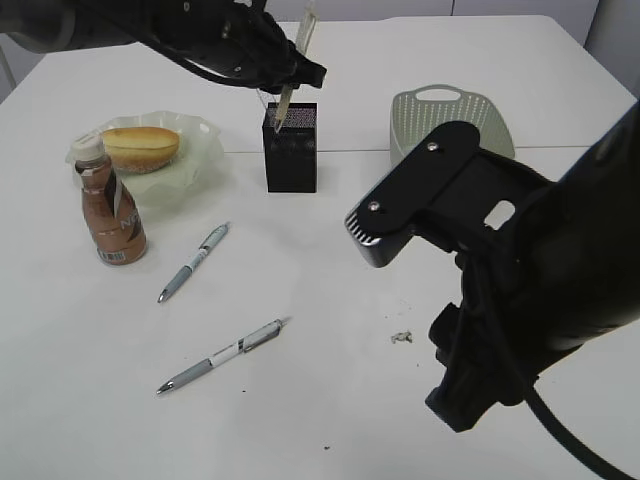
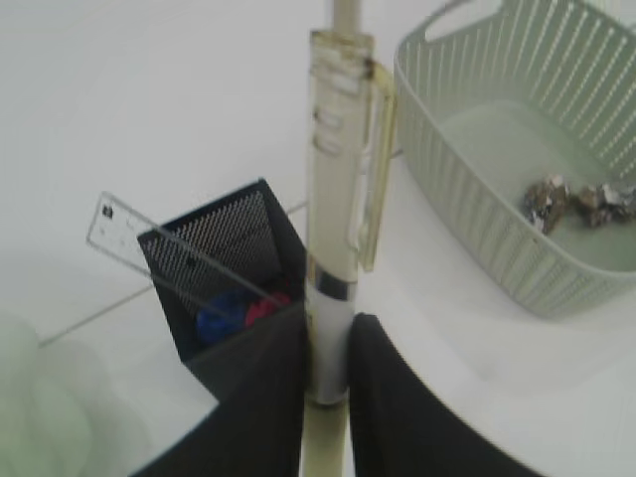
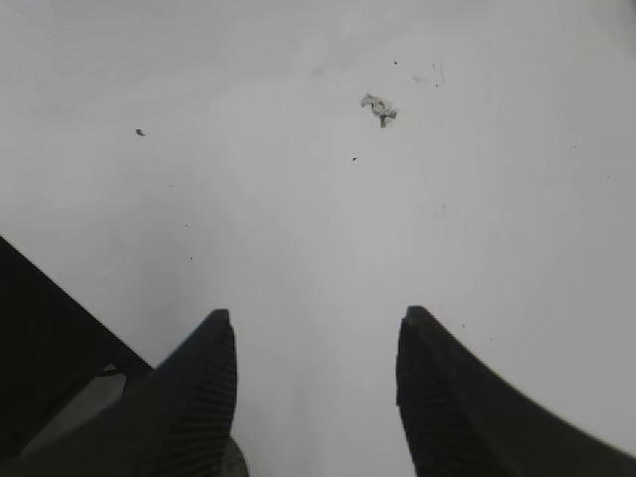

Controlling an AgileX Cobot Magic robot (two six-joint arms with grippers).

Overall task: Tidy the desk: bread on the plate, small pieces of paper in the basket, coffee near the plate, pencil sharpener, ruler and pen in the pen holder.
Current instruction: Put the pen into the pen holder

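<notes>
Left end effector (image 2: 326, 383) clamps a yellowish pen (image 2: 338, 229) above the black mesh pen holder (image 1: 291, 147); right end effector (image 3: 316, 383) hangs apart, empty, over the desk (image 3: 298, 199).

A white table (image 1: 400, 420) is seen under even light, with a pale wall (image 1: 420, 8) glimpsed behind it.

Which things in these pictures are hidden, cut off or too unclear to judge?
- Pen tip, left wrist view: cut off by the bottom edge.
- Pen holder contents, left wrist view: blue and red shapes, blurred, under the ruler.
- Scrap on the table, right wrist view: too small to identify.
- Right gripper, exterior view: hidden by its arm.
</notes>
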